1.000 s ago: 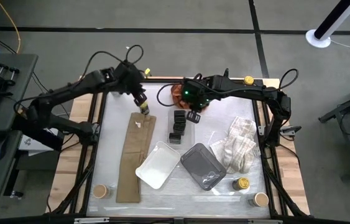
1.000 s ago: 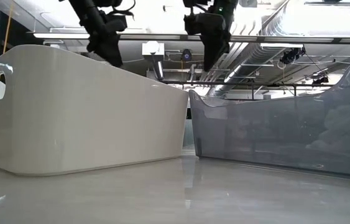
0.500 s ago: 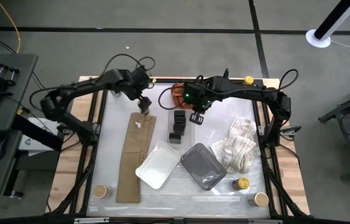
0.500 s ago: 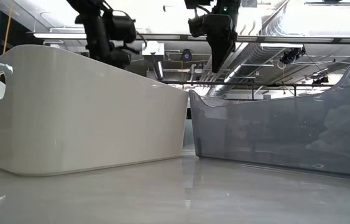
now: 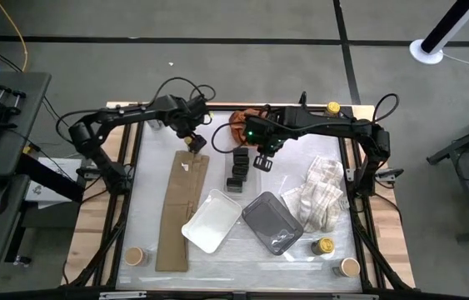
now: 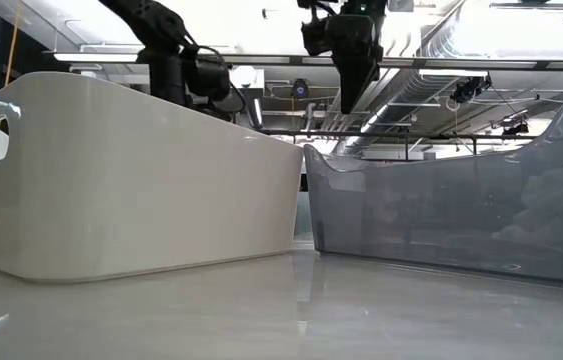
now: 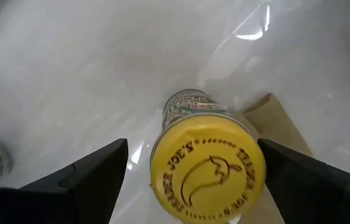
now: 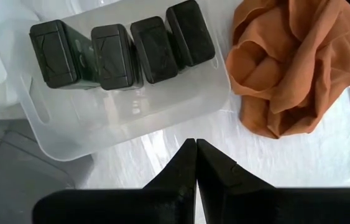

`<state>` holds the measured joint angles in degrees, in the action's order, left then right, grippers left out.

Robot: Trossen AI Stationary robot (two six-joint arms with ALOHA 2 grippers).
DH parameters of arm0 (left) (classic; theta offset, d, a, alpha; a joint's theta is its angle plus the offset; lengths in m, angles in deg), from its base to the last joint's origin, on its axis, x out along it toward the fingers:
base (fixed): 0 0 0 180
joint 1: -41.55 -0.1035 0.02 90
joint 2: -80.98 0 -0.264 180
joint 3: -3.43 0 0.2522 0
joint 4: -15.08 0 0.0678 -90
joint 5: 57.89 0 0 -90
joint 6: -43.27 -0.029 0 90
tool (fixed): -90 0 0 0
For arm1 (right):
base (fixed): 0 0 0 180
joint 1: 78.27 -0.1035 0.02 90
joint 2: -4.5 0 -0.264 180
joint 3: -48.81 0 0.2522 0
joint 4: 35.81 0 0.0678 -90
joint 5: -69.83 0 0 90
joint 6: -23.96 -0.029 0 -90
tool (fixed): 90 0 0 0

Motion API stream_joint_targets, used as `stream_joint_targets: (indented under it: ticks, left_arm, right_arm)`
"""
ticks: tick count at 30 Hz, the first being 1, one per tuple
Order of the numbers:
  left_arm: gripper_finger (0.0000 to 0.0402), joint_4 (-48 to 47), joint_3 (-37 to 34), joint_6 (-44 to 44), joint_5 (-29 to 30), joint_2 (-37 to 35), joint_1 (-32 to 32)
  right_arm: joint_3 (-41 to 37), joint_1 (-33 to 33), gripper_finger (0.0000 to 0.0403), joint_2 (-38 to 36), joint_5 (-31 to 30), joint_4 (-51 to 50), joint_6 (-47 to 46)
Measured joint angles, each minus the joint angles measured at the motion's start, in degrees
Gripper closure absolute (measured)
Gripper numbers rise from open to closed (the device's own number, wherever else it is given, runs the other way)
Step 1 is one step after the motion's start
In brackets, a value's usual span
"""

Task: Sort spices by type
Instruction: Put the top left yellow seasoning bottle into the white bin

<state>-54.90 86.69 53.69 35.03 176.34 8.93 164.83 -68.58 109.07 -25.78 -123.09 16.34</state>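
A round jar with a yellow lid [image 7: 209,171] stands upright on the table at the far end of a brown paper strip [image 5: 180,204]. My left gripper [image 7: 192,146] is open just above it. One finger stands on either side of the lid, with a gap on one side only. Several black boxes [image 8: 125,46] stand in a row in a clear tray [image 8: 131,121]. An orange cloth [image 8: 293,65] lies bunched beside the tray. My right gripper [image 8: 196,146] is shut and empty, over the table just outside that tray's rim [image 5: 261,161].
A white tray [image 5: 212,221] and a grey tray [image 5: 271,221] sit at the table's middle near side. A cream cloth [image 5: 321,196] lies to the right. A yellow-lidded jar [image 5: 326,247] and a tan-lidded one [image 5: 350,267] stand near right, another tan-lidded jar [image 5: 135,256] near left.
My left arm has drawn its elbow in toward the table's far edge and its wrist has turned. The gripper has stayed over the yellow-lidded jar at the paper strip's far end.
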Motion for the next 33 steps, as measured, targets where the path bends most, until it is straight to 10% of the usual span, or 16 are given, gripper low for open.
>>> stream_joint_targets:
  ticks: [6, 11, 21, 26, 33]
  left_arm:
    - [0.0101, -0.8, 0.0, -0.3, -0.2, 1.8, 0.2]
    - [0.0216, -1.3, 0.0, -1.1, 0.0, -0.2, 0.2]
    - [0.0217, -1.7, 2.0, -7.1, -5.3, -16.4, 2.5]
    - [0.0217, -2.0, 3.0, -14.3, -10.4, -24.8, 15.4]
    - [0.0217, -1.3, 3.0, -23.7, 0.0, -22.3, 39.9]
  right_arm:
    - [0.0, -0.1, 0.0402, -0.2, 0.0, -1.4, -0.1]
    - [0.0, -0.1, 0.0402, -2.9, -1.8, -1.8, -0.1]
    - [0.0, -0.1, 0.0402, -8.9, -3.8, -0.3, -4.4]
    - [0.0, -0.1, 0.0402, -9.4, -5.5, 0.6, -4.0]
    - [0.0, 0.4, 0.0402, -9.4, -5.7, 1.6, 0.1]
